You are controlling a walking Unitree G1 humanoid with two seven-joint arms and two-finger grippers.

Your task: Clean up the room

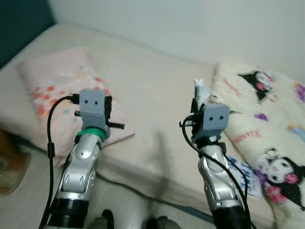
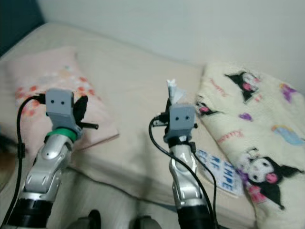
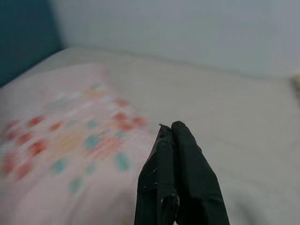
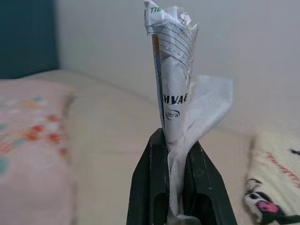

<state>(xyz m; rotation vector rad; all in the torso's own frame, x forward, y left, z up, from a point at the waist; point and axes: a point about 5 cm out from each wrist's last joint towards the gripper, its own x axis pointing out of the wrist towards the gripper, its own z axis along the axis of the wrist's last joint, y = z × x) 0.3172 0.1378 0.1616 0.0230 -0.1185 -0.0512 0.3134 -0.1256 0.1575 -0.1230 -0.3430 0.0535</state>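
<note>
Meanwhile the right end effector (image 4: 176,164) pinched a crumpled paper wrapper (image 4: 174,70) above the bed (image 1: 152,90); the left end effector (image 3: 180,159) was closed, empty. Carrying it off called for a firm, steady grip.

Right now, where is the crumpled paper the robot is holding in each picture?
Left eye view: the crumpled paper sticks up above the right gripper, just left of the cartoon blanket.
Right eye view: it pokes up over the same gripper.
Right wrist view: centre, the paper pinched between the shut jaws.
Left wrist view: I can't find it here.
Shared landmark: the pink pillow.
</note>
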